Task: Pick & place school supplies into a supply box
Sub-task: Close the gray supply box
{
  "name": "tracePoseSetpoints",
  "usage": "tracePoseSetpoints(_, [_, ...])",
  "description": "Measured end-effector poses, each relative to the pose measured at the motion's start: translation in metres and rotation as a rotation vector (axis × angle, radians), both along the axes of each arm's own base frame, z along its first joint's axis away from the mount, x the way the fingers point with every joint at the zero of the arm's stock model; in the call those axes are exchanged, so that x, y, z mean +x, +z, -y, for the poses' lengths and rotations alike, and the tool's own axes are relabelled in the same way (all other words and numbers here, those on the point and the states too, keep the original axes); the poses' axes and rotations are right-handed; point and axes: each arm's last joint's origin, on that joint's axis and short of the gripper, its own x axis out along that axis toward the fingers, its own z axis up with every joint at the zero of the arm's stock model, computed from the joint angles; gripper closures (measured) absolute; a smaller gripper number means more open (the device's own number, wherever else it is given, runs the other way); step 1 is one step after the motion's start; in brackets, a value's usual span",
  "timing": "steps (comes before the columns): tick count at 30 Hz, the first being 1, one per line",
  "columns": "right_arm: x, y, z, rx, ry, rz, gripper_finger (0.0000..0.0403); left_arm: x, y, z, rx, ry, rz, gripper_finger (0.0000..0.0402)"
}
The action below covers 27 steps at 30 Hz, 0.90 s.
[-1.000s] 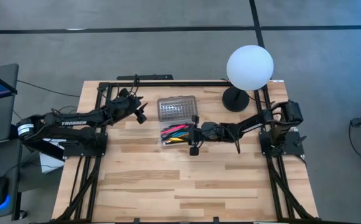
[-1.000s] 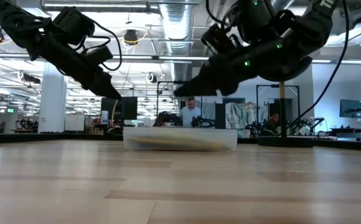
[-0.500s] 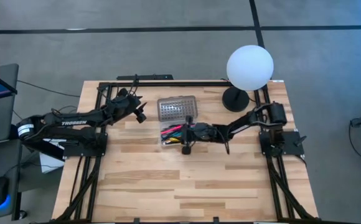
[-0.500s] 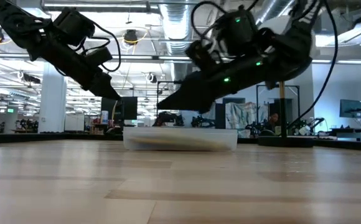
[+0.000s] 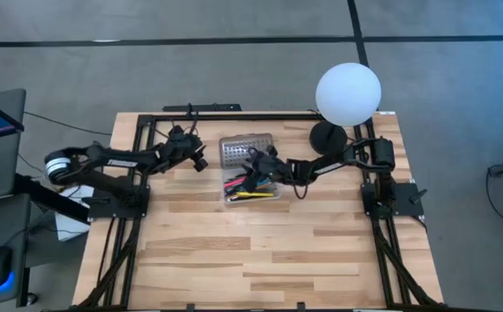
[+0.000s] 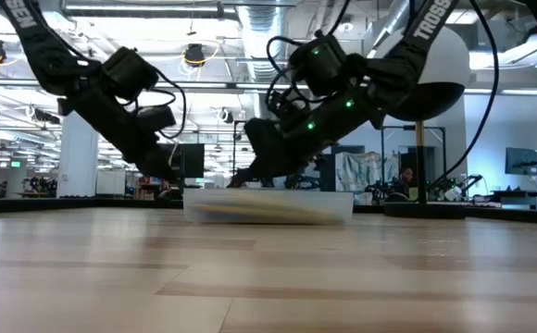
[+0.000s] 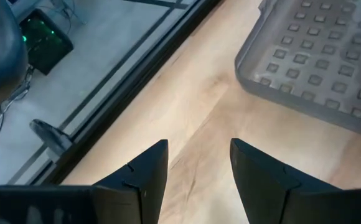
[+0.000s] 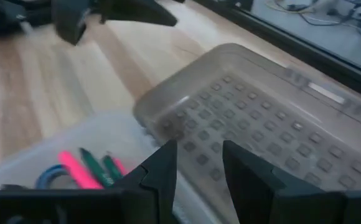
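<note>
Both grippers hover by the open box (image 5: 250,173).
Right gripper (image 5: 253,161), fingers parted and empty, sits over its lid (image 5: 244,149); left gripper (image 5: 201,159), fingers wide, at nine o'clock; pens (image 5: 250,185) lie inside.

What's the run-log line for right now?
box: lid open, pens inside | right gripper: open, over lid hinge | left gripper: open, beside lid
</note>
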Motion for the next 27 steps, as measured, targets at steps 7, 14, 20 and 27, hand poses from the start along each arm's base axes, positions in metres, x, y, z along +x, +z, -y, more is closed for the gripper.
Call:
tracePoseSetpoints(7, [0.004,0.004,0.002,0.013,-0.007,-0.025,0.0282,0.007,-0.006,-0.005,0.022,-0.001,0.029,0.0233])
tracePoseSetpoints(14, [0.004,0.004,0.014,0.047,-0.061,-0.120,0.0282,0.005,-0.007,-0.008,0.022,0.015,0.029,0.0233])
tracePoseSetpoints(20, [0.003,0.003,0.017,0.089,-0.055,-0.143,0.0282,0.005,-0.007,-0.009,0.023,0.017,0.028,0.0233])
tracePoseSetpoints(27, [0.001,0.001,0.015,0.116,-0.022,-0.177,0.0282,0.005,-0.007,-0.009,0.024,0.015,0.025,0.0233])
